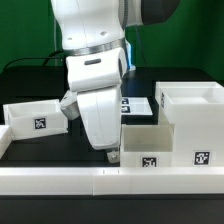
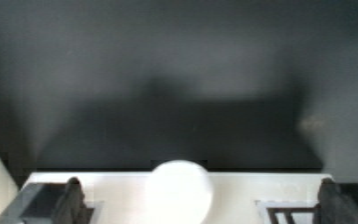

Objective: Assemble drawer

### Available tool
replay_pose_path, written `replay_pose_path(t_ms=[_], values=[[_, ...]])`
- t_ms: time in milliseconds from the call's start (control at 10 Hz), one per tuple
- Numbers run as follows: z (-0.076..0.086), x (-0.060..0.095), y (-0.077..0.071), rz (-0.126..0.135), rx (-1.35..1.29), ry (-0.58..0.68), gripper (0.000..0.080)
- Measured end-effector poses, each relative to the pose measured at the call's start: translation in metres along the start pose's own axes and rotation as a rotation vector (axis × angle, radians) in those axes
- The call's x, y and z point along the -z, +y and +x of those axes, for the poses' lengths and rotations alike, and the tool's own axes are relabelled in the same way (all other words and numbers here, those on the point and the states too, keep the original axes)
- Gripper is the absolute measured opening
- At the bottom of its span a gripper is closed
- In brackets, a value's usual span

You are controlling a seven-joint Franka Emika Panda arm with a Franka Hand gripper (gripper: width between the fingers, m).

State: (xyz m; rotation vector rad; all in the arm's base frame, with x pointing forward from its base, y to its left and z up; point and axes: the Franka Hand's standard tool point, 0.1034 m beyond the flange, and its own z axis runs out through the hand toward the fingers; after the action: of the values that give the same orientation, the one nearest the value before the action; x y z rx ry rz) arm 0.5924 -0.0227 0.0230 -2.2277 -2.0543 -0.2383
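exterior: gripper (image 1: 112,154) low at middle tray's (image 1: 152,145) end, housing (image 1: 192,110) beside tray | wrist only: gripper released, knob (image 2: 179,185) between fingers (image 2: 51,203), clear of both

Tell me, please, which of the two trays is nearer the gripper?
The tray beside the housing: the gripper hangs right beside it, while the other tray lies apart at the exterior view's left.

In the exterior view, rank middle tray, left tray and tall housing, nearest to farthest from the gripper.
1. Middle tray, beside the gripper, on the exterior view's right.
2. Left tray at the exterior view's left edge, tall housing at its right edge: too close to call.
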Motion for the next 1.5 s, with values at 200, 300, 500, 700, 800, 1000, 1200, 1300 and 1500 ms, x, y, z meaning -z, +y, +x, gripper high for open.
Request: replay_pose_path(t_ms=[200,300,500,700,800,1000,1200,1300,1500], values=[[0.005,0.000,0.001,-0.002,0.017,-0.005,0.0649],[0.004,0.000,0.001,-0.001,0.015,-0.005,0.0649],[0.004,-0.001,0.001,-0.002,0.024,-0.007,0.0649],[0.012,-0.003,0.003,-0.013,0.065,-0.017,0.0649],[0.019,-0.004,0.003,-0.012,0.085,-0.020,0.0649],[0.035,-0.005,0.003,0.017,0.112,-0.026,0.0649],[0.044,-0.005,0.003,0.024,0.117,-0.026,0.0649],[0.049,-0.006,0.003,0.025,0.116,-0.026,0.0649],[0.052,-0.007,0.002,0.026,0.092,-0.027,0.0649]])
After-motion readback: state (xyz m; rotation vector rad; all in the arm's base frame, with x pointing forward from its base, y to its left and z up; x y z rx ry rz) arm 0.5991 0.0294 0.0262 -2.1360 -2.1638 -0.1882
